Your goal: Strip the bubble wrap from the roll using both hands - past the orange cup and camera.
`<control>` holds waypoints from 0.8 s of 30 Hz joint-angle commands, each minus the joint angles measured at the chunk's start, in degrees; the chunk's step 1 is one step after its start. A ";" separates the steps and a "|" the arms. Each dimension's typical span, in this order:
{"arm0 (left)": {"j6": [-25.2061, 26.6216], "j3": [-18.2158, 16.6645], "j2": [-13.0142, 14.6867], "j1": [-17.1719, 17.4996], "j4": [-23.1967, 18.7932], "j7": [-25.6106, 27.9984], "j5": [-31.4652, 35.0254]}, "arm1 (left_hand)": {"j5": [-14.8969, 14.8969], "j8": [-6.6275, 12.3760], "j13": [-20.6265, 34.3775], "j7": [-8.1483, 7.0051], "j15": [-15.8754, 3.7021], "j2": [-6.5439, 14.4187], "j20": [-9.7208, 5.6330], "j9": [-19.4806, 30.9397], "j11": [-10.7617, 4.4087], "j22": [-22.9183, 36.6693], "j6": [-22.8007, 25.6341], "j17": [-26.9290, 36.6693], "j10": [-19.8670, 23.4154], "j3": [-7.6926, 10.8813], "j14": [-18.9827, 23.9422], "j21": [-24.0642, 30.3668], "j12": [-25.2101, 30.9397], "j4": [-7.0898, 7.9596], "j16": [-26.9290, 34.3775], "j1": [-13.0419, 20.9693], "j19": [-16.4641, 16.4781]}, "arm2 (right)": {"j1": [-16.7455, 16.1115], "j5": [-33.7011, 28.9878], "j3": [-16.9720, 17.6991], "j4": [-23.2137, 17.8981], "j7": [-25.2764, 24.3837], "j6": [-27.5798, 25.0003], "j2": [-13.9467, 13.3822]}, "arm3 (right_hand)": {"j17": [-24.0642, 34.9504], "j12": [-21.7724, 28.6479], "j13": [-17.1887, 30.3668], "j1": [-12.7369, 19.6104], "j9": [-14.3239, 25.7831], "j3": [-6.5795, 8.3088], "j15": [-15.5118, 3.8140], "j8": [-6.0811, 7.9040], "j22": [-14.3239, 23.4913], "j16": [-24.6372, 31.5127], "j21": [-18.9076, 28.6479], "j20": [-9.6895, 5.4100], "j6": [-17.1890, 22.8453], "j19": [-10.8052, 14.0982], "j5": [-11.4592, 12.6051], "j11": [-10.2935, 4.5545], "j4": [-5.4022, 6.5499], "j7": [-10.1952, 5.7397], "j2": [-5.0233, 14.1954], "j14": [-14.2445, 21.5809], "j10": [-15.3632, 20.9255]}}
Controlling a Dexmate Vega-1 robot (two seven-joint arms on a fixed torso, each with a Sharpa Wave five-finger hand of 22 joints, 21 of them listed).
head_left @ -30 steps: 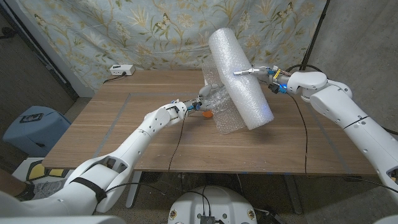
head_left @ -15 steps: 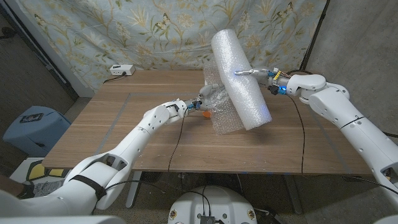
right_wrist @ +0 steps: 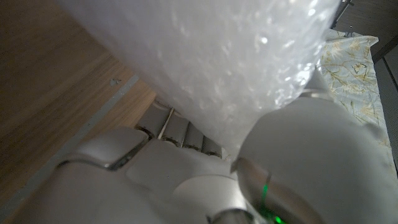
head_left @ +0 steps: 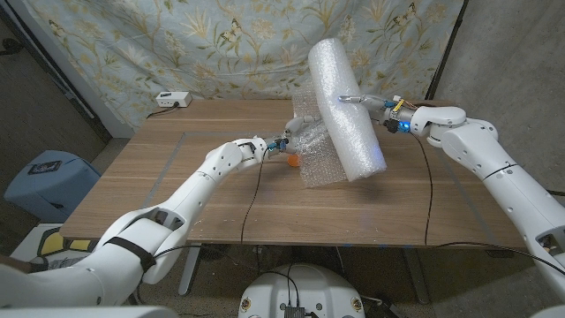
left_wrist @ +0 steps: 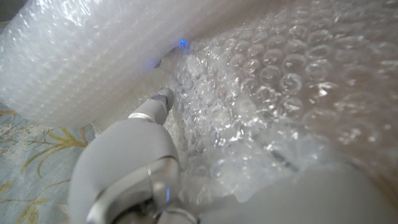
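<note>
So I've got the bubble wrap roll (head_left: 346, 111) up off the table (head_left: 177, 177), tilted, top end leaning toward the far edge and the lower end hanging over the right half of the tabletop. My right hand (head_left: 375, 103) is on the roll's right side about halfway up, one finger laid across its front and the rest wrapped round it. From the right wrist view the roll (right_wrist: 211, 56) is pressed right up against my palm with the fingers (right_wrist: 180, 134) tucked under it, so yeah, that hand is gripping the roll.

My left hand (head_left: 269, 147) is out near the middle of the table, pinching the loose sheet (head_left: 316, 155) that's come off the roll. The sheet hangs crumpled between my hand and the roll, with its bottom edge clear of the wood. In the left wrist view my fingers (left_wrist: 152, 112) are buried in the wrap (left_wrist: 273, 93), closed on it.

The orange cup (head_left: 292, 161) is just beside my left hand, half hidden behind the sheet. A white box (head_left: 171, 100) sits at the far left edge of the table.
</note>
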 commanded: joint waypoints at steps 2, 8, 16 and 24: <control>1.51 0.73 -2.35 -4.55 6.53 -3.06 2.37 | -0.21 0.24 0.29 0.05 -0.35 0.39 -0.41 0.12 0.14 0.27 0.56 0.27 0.80 0.54 0.80 0.82 0.25 0.56 0.40 0.62 0.44 | 0.68 4.23 1.76 4.64 1.46 -1.55 1.34 | 0.39 0.22 0.38 8.61 0.36 -0.18 -8.81 -0.08 0.14 -0.12 0.25 0.18 0.35 -0.29 0.30 -2.97 0.13 0.03 9.44 2.83 3.14; 1.82 0.23 -3.07 -5.56 8.05 -3.39 2.99 | -0.37 0.30 0.46 0.32 -0.35 0.34 -0.57 0.16 0.32 0.29 0.91 0.26 0.87 0.75 0.94 1.11 0.20 0.60 0.37 0.87 0.60 | 1.60 5.42 2.00 7.10 2.59 -1.82 2.22 | 0.52 0.31 0.41 8.62 0.39 -0.23 -8.82 -0.17 0.14 -0.18 0.30 0.19 0.36 -0.33 0.31 -2.87 0.12 -0.02 9.55 2.82 3.28; 1.83 -0.27 -3.99 -6.70 10.25 -4.27 3.79 | -0.52 0.18 0.66 0.24 -0.43 0.29 -0.63 0.21 0.37 0.30 0.89 0.29 0.96 0.88 1.02 1.40 0.14 0.74 0.34 1.07 0.57 | 2.92 6.76 2.20 10.68 4.35 -2.23 3.92 | 0.49 0.27 0.35 8.67 0.41 -0.27 -8.99 -0.29 0.13 -0.30 0.40 0.24 0.44 -0.32 0.33 -2.83 0.08 0.04 9.63 3.13 3.19; 2.12 -0.55 -4.90 -8.18 13.16 -5.54 4.63 | -0.61 0.08 0.83 0.24 -0.42 0.22 -0.65 0.26 0.29 0.31 0.87 0.34 1.01 0.95 1.15 1.67 0.08 0.82 0.37 1.22 0.57 | 3.00 8.15 3.14 12.67 5.25 -3.12 4.96 | 0.45 0.31 0.39 8.48 0.46 -0.42 -8.87 -0.43 0.12 -0.57 0.51 0.26 0.42 -0.31 0.31 -2.75 0.14 -0.04 9.64 3.10 3.16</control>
